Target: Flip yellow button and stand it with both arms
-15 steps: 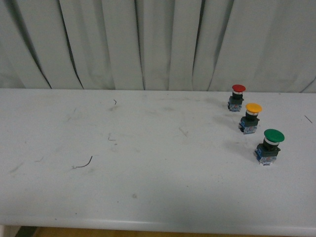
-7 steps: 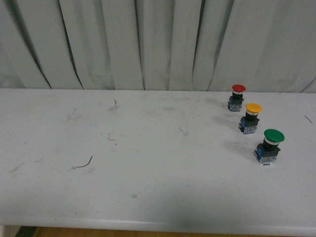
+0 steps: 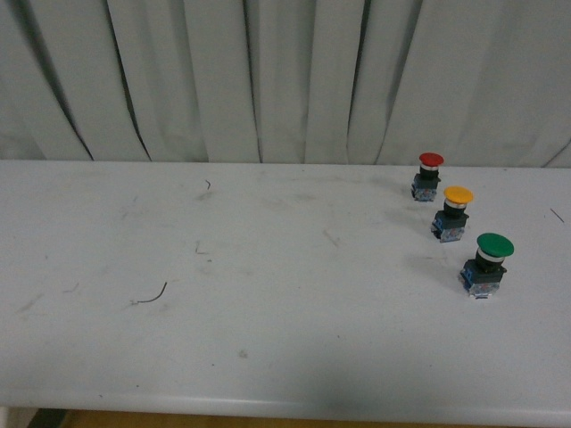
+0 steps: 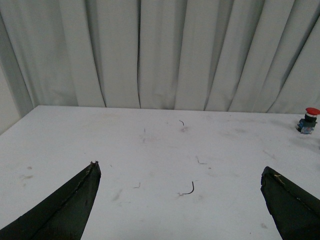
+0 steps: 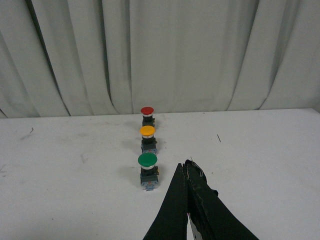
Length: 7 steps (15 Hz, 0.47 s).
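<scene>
The left gripper's (image 4: 180,172) fingers (image 4: 75,200) stand wide apart with nothing between them, hovering over bare table (image 4: 150,150); the right gripper's (image 5: 185,167) fingers (image 5: 175,205) are pressed together, empty, their tips near the green button (image 5: 148,169), which sits at about ten o'clock from them. In the front view neither arm shows. The yellow button (image 3: 454,212) stands upright, cap on top, toward the table's (image 3: 268,312) far right, in a slanted row of three: the red button (image 3: 428,175) at eleven o'clock from it, the green one (image 3: 486,264) at five o'clock, each apart from its neighbour. A thin dark wire scrap (image 3: 150,295) lies well off at nine o'clock, before the grey curtain (image 3: 268,80)
</scene>
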Motion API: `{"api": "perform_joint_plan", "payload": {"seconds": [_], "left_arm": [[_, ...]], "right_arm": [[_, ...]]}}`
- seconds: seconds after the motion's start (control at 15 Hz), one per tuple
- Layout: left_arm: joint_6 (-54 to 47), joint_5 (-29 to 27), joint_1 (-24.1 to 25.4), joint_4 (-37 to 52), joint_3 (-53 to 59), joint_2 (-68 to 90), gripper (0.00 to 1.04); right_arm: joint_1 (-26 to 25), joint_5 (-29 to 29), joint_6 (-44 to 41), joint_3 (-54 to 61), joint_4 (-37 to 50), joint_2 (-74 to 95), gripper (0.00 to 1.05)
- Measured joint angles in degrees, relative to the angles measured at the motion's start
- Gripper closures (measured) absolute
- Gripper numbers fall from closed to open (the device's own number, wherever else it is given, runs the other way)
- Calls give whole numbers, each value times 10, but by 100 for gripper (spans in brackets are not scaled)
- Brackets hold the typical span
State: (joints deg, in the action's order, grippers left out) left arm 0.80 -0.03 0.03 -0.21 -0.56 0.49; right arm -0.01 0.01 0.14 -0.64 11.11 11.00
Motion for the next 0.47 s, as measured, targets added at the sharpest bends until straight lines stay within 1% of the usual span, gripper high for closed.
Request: {"api": "perform_joint_plan", "payload": {"seconds": [0.07, 0.13, 0.2, 0.27, 0.47], "left_arm": [[0, 0, 0, 0, 0, 0, 7], [0, 0, 0, 0, 0, 0, 7], [0, 0, 0, 0, 0, 0, 7], [0, 0, 0, 0, 0, 0, 7], [0, 0, 0, 0, 0, 0, 7]], "right_arm": [[0, 0, 0, 0, -10, -10, 103], [0, -1, 0, 0, -104, -72, 103], [0, -1, 0, -1, -102, -108, 103], [0, 0, 0, 0, -117, -108, 103], [0, 0, 0, 0, -113, -108, 103]]}}
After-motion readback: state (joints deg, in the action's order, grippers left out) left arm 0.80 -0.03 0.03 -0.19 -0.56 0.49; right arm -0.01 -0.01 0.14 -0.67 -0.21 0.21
